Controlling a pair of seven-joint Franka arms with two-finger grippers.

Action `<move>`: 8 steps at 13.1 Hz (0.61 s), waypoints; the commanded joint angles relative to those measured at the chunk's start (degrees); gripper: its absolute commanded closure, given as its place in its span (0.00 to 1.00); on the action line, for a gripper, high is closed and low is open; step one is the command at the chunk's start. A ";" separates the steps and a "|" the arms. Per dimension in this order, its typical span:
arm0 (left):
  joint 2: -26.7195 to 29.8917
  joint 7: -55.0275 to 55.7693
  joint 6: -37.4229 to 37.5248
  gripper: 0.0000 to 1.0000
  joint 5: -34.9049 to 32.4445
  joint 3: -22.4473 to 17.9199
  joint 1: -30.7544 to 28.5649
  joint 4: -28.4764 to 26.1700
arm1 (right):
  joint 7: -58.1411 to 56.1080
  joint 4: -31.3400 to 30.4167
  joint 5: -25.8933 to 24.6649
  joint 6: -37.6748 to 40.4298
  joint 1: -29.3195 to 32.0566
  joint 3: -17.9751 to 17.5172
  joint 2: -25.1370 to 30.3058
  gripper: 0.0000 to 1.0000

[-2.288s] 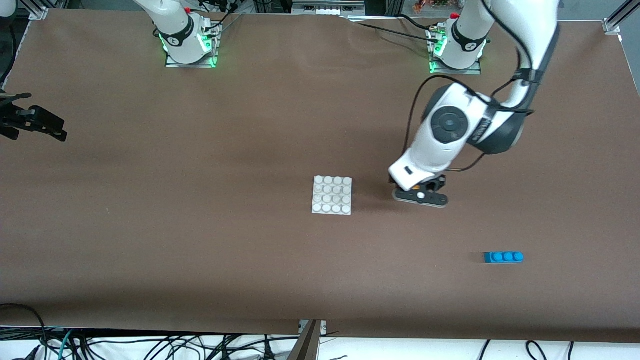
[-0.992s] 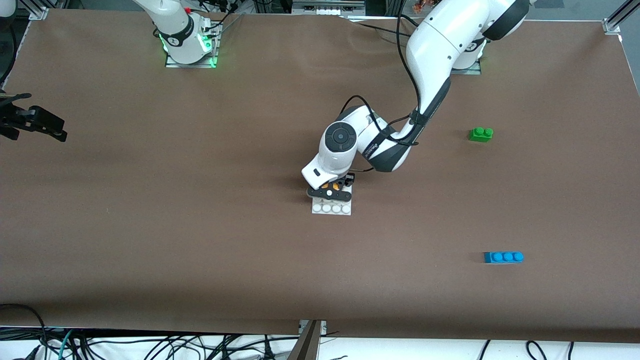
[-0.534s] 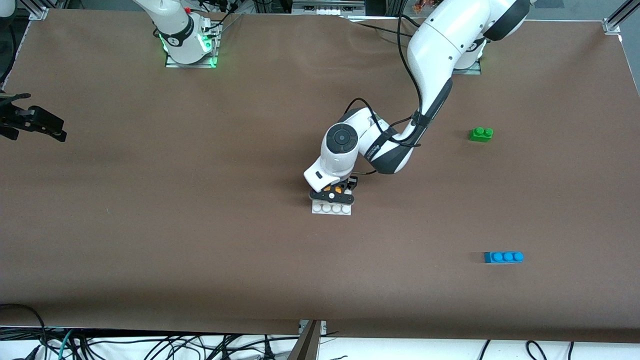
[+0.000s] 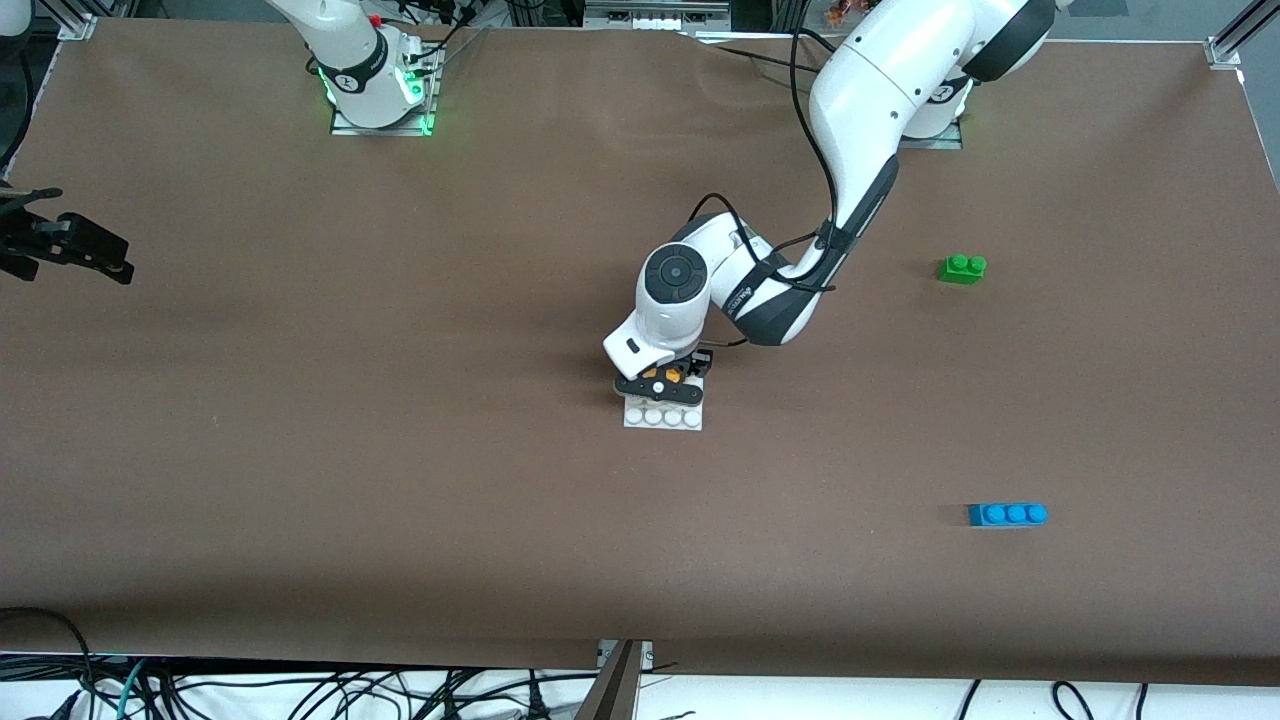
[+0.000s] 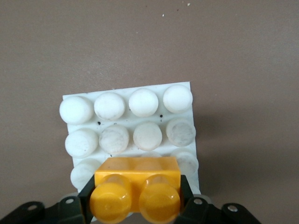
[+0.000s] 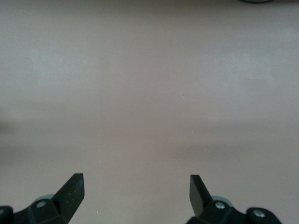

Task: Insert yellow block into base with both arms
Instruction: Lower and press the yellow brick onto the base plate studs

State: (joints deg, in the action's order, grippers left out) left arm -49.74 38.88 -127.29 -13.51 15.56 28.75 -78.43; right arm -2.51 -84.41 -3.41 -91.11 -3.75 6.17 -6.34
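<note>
Front view — left claw (image 4: 668, 381) clamps yellow block (image 4: 672, 377) over base (image 4: 663, 418), right claw (image 6: 135, 196) (waiting) spread, empty

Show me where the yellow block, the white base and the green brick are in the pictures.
yellow block (image 5: 137, 189): left wrist view, its front face, between the two studs.
base (image 5: 114, 106): left wrist view, a stud in its uncovered row.
green brick (image 4: 961, 269): front view, its top with two studs.

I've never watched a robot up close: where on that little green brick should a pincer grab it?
Probably from straight above, pinching the two long flat sides of the green brick. It sits upright with its two studs on top and open table around it, so the fingers can drop down either side. The studs are round and would slip.
</note>
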 commanded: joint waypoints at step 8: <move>-0.44 -0.04 1.26 0.78 -2.66 -0.71 0.87 0.04 | -0.83 -0.23 0.87 -0.30 0.68 -0.28 0.27 0.00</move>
State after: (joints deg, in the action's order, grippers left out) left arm -49.89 38.89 -126.94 -14.66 15.43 28.89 -78.46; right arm -2.51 -84.41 -3.35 -91.11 -3.75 6.19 -6.38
